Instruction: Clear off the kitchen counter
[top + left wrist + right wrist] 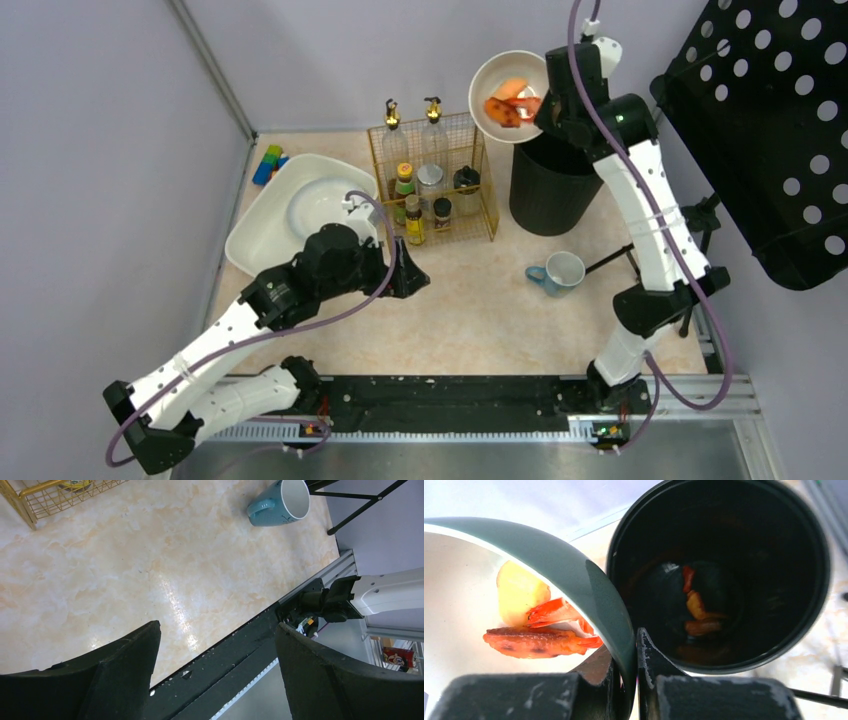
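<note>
Bowl (574, 572) rim tight in right pincer (628, 645) beside bin (555, 190) mouth; left pincer (217, 626) wide, empty.

Tabletop (125, 570) is that shiny peach fake-marble stuff, polished enough to throw glare, and the teal mug (282, 502) looks like glazed ceramic, smooth and glossy, white inside. The rack (42, 487) is thin gold-coloured metal wire, the bin (550, 195) looks like dull black ribbed plastic, and the bowl (574, 575) has a slick grey-green glaze outside and white inside. Left jaws look like matt, slightly grainy black plastic, the tub (262, 225) is smooth glossy white, and the rail (345, 562) is bare silvery metal.
</note>
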